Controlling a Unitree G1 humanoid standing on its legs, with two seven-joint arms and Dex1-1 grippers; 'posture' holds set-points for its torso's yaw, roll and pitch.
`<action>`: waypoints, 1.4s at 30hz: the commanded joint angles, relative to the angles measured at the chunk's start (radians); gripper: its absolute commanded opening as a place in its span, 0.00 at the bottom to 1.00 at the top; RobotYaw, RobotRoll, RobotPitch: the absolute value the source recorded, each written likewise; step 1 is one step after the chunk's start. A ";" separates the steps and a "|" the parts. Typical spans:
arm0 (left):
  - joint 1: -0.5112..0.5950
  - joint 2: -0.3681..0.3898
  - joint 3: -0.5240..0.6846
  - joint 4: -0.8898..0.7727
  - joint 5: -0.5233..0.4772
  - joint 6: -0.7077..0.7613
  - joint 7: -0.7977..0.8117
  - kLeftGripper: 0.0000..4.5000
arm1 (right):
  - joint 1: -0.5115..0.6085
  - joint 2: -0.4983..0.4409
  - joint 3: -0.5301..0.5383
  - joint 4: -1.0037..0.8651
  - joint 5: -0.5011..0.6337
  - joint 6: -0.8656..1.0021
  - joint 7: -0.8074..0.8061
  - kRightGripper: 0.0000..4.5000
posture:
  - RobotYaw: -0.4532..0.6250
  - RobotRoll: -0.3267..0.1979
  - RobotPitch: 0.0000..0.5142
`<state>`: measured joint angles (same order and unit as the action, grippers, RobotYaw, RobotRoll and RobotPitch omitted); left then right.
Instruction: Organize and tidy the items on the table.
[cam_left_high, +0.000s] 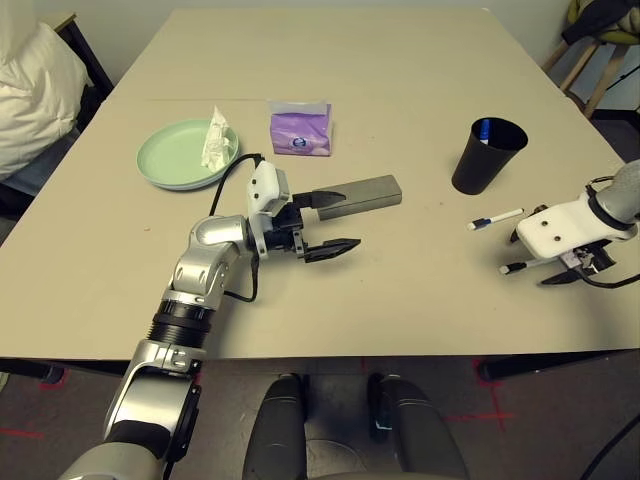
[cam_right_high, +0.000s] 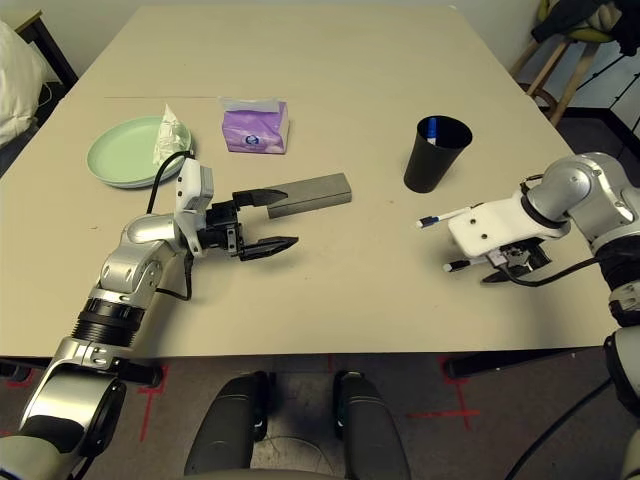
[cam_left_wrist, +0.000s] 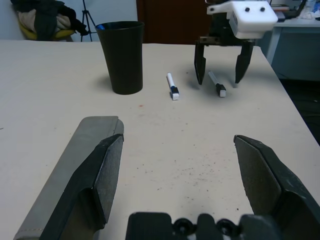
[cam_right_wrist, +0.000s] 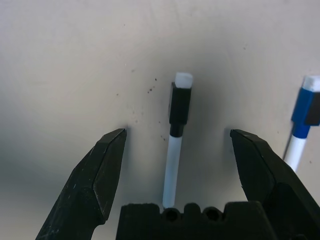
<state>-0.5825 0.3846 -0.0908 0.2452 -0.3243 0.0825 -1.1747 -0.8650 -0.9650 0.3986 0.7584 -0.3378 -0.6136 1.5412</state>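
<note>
Tidying looks partly done: crumpled white tissue (cam_left_high: 214, 138) lies on the mint green plate (cam_left_high: 170, 160). Our right hand (cam_right_wrist: 175, 150), open and empty, straddles a black-capped white pen (cam_right_wrist: 176, 140) on the beige desk (cam_left_high: 400, 80); our left hand (cam_left_high: 325, 222), open, flanks the grey oblong glasses case (cam_left_high: 365, 193).

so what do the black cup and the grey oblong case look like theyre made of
The tall black cup looks like thin plastic: smooth walls with a faint sheen, hedged. The grey oblong glasses case looks like matte fabric or felt-covered board: flat, dull, no glare; I can't tell which.
</note>
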 joint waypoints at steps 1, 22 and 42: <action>0.014 0.012 -0.008 -0.023 0.007 -0.004 0.004 0.99 | -0.014 0.008 0.027 0.040 -0.026 -0.031 -0.006 1.00 | 0.55 0.62 0.31; -0.001 0.024 -0.013 -0.025 0.007 0.000 0.007 1.00 | -0.019 0.043 0.025 0.070 -0.011 -0.012 0.033 0.02 | 0.56 0.62 0.27; -0.009 0.032 0.007 -0.008 -0.001 0.017 0.027 1.00 | 0.175 0.315 -0.542 -0.516 0.770 0.961 -0.381 0.02 | 0.52 0.62 0.21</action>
<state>-0.5832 0.4130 -0.0847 0.2417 -0.3240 0.0910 -1.1523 -0.7122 -0.6746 -0.0766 0.3000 0.3786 0.3084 1.2515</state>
